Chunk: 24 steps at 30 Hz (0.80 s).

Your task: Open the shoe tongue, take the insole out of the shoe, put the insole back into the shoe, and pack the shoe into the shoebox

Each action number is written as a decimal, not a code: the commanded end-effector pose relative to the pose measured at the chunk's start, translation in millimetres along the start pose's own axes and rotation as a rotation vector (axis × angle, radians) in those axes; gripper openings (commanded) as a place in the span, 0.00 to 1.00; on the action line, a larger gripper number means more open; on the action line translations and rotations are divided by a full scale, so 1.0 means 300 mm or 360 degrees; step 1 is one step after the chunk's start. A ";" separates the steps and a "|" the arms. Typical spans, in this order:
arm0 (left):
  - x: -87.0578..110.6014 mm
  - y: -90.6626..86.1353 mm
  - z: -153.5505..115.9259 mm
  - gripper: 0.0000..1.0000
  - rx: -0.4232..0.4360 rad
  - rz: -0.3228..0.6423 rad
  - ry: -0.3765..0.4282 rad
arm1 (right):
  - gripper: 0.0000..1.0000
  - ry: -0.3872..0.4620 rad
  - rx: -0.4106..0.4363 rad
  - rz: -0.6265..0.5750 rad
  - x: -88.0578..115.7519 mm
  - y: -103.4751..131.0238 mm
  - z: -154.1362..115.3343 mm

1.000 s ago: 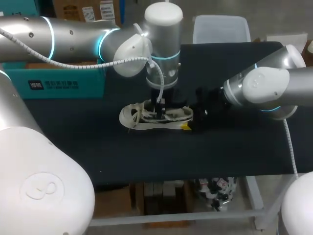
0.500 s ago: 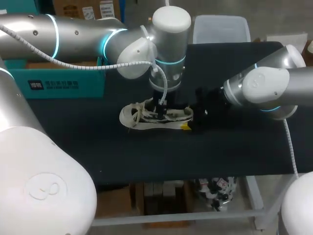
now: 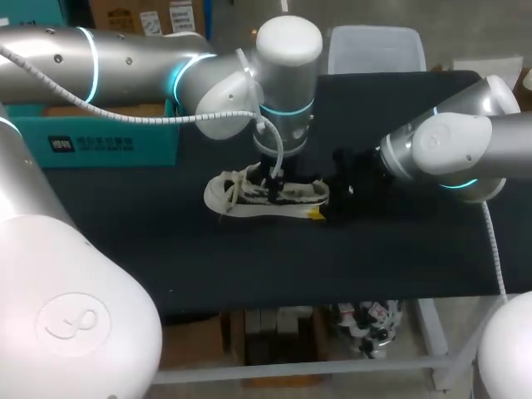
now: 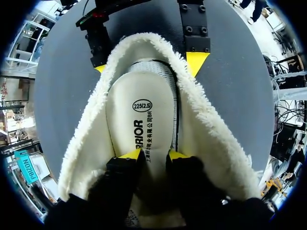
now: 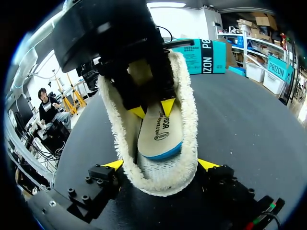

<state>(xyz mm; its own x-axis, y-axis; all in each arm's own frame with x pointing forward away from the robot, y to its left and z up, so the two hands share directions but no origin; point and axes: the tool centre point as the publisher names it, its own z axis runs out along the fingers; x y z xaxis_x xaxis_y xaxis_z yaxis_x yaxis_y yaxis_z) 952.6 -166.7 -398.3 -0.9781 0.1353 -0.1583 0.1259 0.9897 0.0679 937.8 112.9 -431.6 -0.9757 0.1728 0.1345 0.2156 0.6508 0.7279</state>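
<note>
**Working the Insole Along a Heel-Clamped Shoe**

Pictured with the right tool (image 5: 160, 164) clamped on the heel of the shoe (image 3: 266, 198) from both sides, toe pointing along the tabletop (image 3: 249, 258) toward the left arm's side. Set down from above with the left tool (image 4: 153, 154) on the insole (image 4: 141, 110), inside the shoe; cannot tell whether gripping or merely pressing. Likely calls for travel along the heel-to-toe line, left arm nearest.

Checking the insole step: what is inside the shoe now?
The insole lies inside the shoe, printed side up, with the left pincer reaching in over it. Its toe end is hidden behind the pincer.
</note>
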 end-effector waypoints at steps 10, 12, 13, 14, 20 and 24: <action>-0.089 0.010 0.339 0.00 0.0047 0.0024 -0.0061 | 0.00 0.0011 -0.0003 -0.0003 -0.001 -0.019 0.010; -0.097 0.013 0.323 0.00 0.0070 0.0026 -0.0068 | 0.00 0.0011 -0.0003 -0.0003 -0.001 -0.019 0.010; -0.098 0.013 0.318 0.00 0.0071 0.0026 -0.0071 | 0.00 0.0011 -0.0003 -0.0003 -0.001 -0.019 0.010; -0.100 0.014 0.308 0.00 0.0088 0.0035 -0.0072 | 0.00 0.0011 -0.0003 -0.0003 -0.001 -0.019 0.010; -0.097 0.015 0.232 0.00 0.0184 0.0047 -0.0038 | 0.00 0.0011 -0.0003 -0.0003 -0.001 -0.019 0.010; -0.083 0.008 0.164 0.00 0.0264 0.0049 -0.0023 | 0.00 0.0011 -0.0003 -0.0003 -0.001 -0.019 0.010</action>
<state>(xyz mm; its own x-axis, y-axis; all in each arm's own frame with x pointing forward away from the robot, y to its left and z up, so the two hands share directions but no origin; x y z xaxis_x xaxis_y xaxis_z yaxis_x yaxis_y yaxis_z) 968.4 -167.2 -397.1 -0.9717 0.1598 -0.1739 0.1695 0.9846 -0.0427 940.7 112.5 -431.3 -0.9753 0.1754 0.1340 0.2170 0.6505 0.7279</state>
